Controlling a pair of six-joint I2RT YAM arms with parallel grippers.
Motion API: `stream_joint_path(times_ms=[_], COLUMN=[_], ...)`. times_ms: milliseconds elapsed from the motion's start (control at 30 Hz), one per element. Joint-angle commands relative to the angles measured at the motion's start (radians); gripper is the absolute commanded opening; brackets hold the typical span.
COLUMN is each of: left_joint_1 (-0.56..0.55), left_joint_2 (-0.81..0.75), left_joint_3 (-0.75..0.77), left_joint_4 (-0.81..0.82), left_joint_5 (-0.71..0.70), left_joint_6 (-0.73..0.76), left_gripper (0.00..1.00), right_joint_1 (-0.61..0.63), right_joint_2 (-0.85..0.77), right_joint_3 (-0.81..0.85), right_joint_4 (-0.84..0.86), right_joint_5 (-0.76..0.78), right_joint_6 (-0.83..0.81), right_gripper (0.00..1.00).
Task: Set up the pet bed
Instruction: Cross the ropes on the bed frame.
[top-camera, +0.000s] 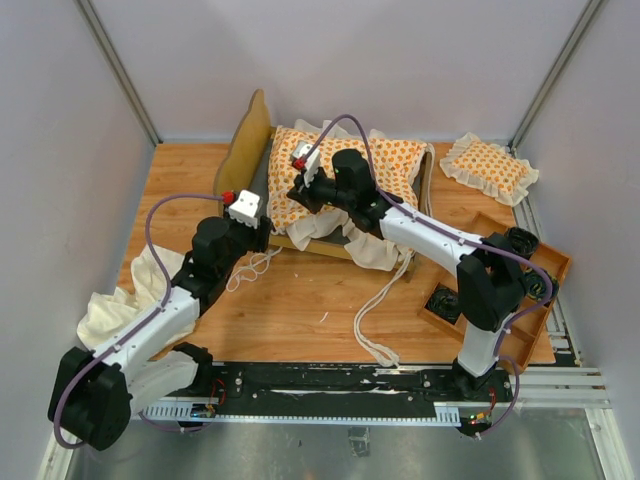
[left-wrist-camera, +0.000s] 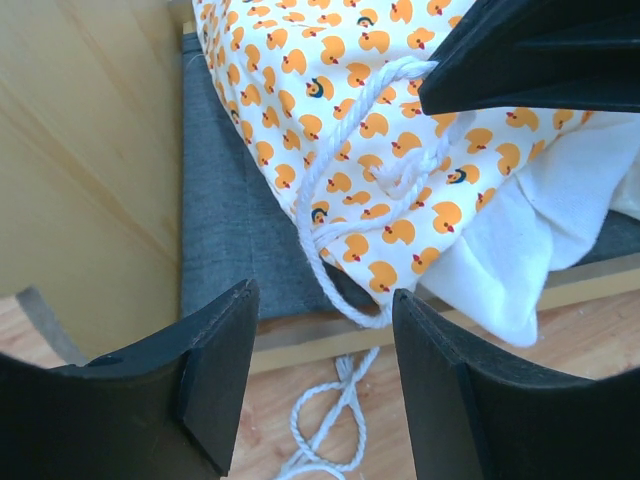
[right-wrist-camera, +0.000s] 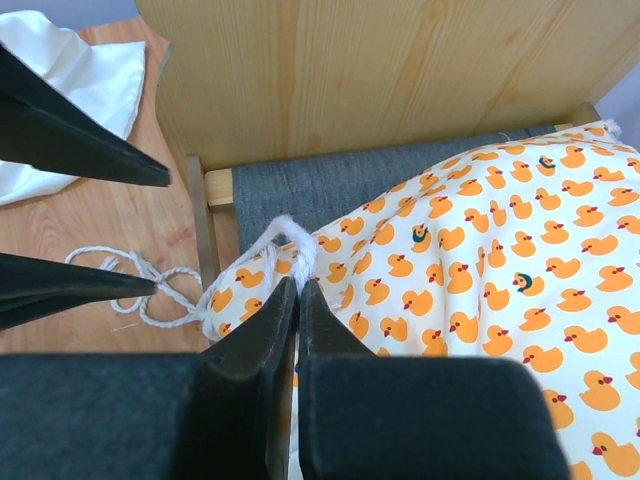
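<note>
The light-wood bed frame (top-camera: 247, 140) with its grey fabric base (left-wrist-camera: 225, 210) stands at the back of the table. The duck-patterned cushion (top-camera: 385, 160) lies partly on it, its cream ruffle (top-camera: 365, 245) hanging over the near rail. My right gripper (right-wrist-camera: 298, 282) is shut on a white tie string (right-wrist-camera: 290, 232) at the cushion's corner (top-camera: 298, 190). My left gripper (left-wrist-camera: 322, 310) is open and empty, just before the frame's near rail (left-wrist-camera: 330, 328), above loose string (left-wrist-camera: 325, 420) on the table. The right gripper's fingers (left-wrist-camera: 530, 55) show at the top of the left wrist view.
A small duck-patterned pillow (top-camera: 490, 168) lies at the back right. A plain cream cloth (top-camera: 118, 305) lies at the left under my left arm. A wooden tray (top-camera: 500, 300) sits at the right by the right arm's base. A long string (top-camera: 375, 320) trails toward the table's front edge.
</note>
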Motion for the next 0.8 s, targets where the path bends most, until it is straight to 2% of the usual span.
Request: stream_joint_path(times_ms=[0, 200, 300, 467, 633, 767], left_joint_1=[0.003, 0.005, 0.005, 0.006, 0.008, 0.022], left_joint_2=[0.08, 0.111, 0.131, 0.075, 0.029, -0.057], left_joint_3=[0.067, 0.074, 0.09, 0.106, 0.148, 0.093], left_joint_4=[0.066, 0.105, 0.09, -0.025, -0.255, -0.318], left_joint_5=[0.008, -0.07, -0.16, -0.309, -0.3, -0.31], left_joint_6=[0.091, 0.049, 0.026, -0.143, -0.292, -0.446], left_gripper=[0.6, 0.58, 0.53, 0.52, 0.56, 0.59], right_joint_1=[-0.018, -0.022, -0.024, -0.024, -0.024, -0.024], right_joint_2=[-0.046, -0.033, -0.034, -0.06, -0.079, -0.087], right_joint_3=[-0.013, 0.054, 0.088, 0.097, 0.062, 0.027], right_joint_4=[0.062, -0.018, -0.085, -0.162, -0.18, -0.141], right_joint_5=[-0.052, -0.097, -0.098, -0.105, -0.161, -0.211], right_joint_6=[0.05, 0.139, 0.219, 0.383, 0.555, 0.708], right_gripper=[0.0, 0.0, 0.0, 0.0, 0.0, 0.0])
